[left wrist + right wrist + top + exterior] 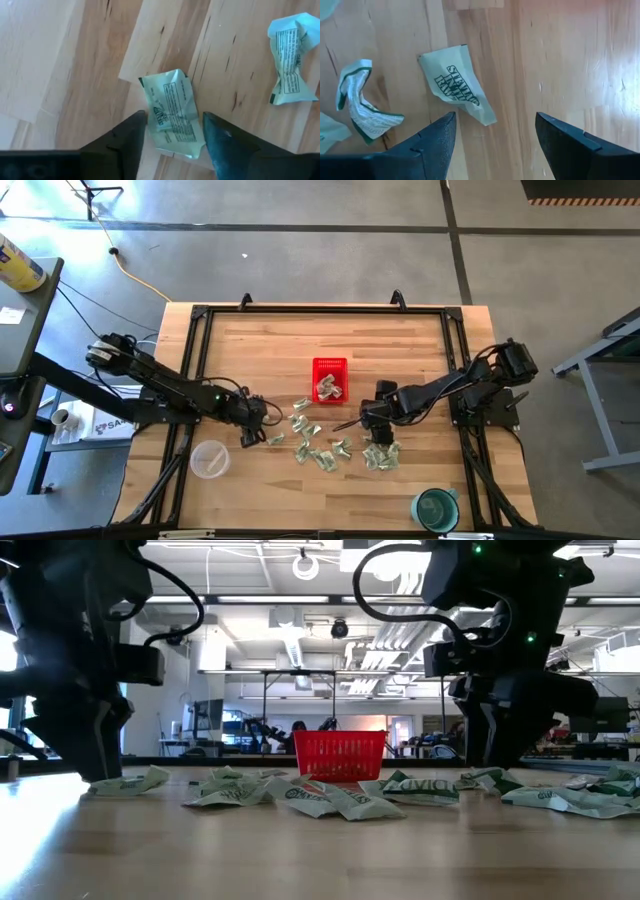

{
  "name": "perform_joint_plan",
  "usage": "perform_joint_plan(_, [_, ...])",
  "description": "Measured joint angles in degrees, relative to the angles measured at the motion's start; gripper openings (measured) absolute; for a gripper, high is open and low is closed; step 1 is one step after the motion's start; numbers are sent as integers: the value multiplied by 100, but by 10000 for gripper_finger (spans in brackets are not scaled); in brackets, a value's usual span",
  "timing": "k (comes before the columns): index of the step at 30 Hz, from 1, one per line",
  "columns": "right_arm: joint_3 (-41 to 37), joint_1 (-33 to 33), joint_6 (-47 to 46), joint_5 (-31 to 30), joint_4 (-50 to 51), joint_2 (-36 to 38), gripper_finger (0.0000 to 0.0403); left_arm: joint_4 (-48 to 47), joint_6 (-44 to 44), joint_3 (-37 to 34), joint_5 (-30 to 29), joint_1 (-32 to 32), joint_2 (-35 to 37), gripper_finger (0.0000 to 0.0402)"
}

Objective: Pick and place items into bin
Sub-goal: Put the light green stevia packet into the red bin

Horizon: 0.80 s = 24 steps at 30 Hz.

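A packet [174, 119] is framed between the spread fingers of the left end effector [172, 142] on the counter [250, 340], near the bin [329, 378]. Light and crinkly, it is judged best pinched mid-body. The right end effector [495, 137] is held apart too.

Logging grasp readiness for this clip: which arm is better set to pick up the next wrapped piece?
Left. The left gripper is open with a packet lying squarely between its fingers. The right gripper is open too, but its nearest packet lies ahead and off to one finger's side.
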<state>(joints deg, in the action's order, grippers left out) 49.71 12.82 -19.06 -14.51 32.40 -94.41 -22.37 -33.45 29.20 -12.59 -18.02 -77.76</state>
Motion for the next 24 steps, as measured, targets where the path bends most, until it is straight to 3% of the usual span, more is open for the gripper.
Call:
perform_joint_plan(12, [0,-4,-343,-24,149,20,261,382,476,22,-309,0,-47,29])
perform_joint_plan(18, [2,129,-1067,-838,291,630,261,45,886,695,-705,395,-60,35])
perform_joint_plan(20, [2,138,-1324,-1068,471,898,261,-42,1399,997,-782,708,-36,43])
perform_joint_plan(24, [2,106,-1692,-1378,924,1314,261,801,2887,1544,-483,1451,-25,33])
